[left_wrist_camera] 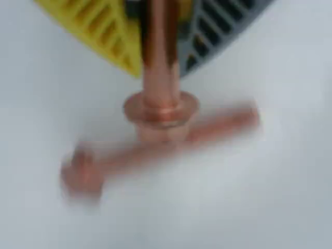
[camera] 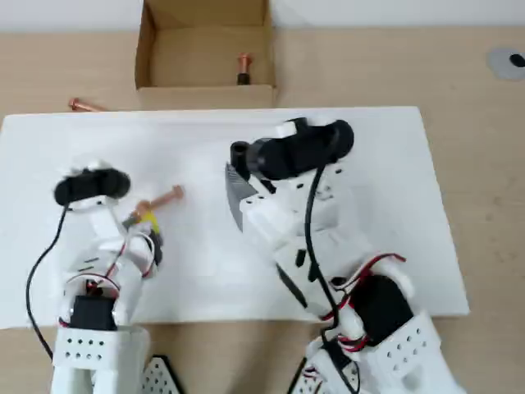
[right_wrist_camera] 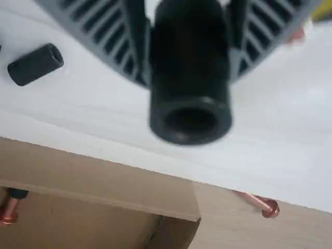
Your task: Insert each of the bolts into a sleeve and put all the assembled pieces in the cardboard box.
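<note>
My left gripper (camera: 141,220) is shut on a copper bolt (left_wrist_camera: 161,78) that hangs head-down between its yellow and grey jaws. Right under it a second copper bolt (camera: 168,196) (left_wrist_camera: 155,148) lies flat on the white sheet (camera: 394,205). My right gripper (camera: 239,164) is shut on a black sleeve (camera: 239,151) (right_wrist_camera: 190,111), its open end facing the cardboard box (camera: 205,97). One assembled piece (camera: 244,70) (right_wrist_camera: 9,205) lies inside the box. A loose black sleeve (right_wrist_camera: 35,63) rests on the sheet.
Another copper bolt (camera: 84,105) (right_wrist_camera: 259,203) lies on the wooden table just off the sheet's far left corner. The box stands against the sheet's far edge. A grey disc (camera: 509,61) sits at the table's far right.
</note>
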`<state>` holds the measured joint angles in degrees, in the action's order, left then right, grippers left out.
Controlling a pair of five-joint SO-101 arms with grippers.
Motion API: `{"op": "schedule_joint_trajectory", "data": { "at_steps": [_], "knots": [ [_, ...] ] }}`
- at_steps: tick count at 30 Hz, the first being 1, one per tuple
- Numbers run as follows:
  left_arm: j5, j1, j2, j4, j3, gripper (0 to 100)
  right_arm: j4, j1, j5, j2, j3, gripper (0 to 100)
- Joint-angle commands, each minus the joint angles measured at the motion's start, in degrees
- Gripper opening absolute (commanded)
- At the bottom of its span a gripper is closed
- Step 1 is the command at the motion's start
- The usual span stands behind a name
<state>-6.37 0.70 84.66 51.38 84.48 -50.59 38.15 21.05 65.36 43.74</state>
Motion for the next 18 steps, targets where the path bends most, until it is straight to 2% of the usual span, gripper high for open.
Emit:
{"op": "schedule_joint_trajectory", "data": {
  "at_steps": [1,8,14,18],
  "knots": [
    [-1.3,1.1,0.1,1.8,2.3,0,-0.2,-1.1,0.7,1.3,-4.4,0.9],
    [-1.0,1.1,0.3,2.1,2.3,2,-0.5,3.5,0.7,1.3,-5.0,0.9],
    [-1.4,1.5,0.3,5.7,-0.4,22,-3.1,3.6,0.7,1.2,-5.0,0.9],
    [-3.3,2.3,0.2,9.1,-6.2,24,-7.1,3.6,0.7,1.5,-5.0,0.9]
  ]
}}
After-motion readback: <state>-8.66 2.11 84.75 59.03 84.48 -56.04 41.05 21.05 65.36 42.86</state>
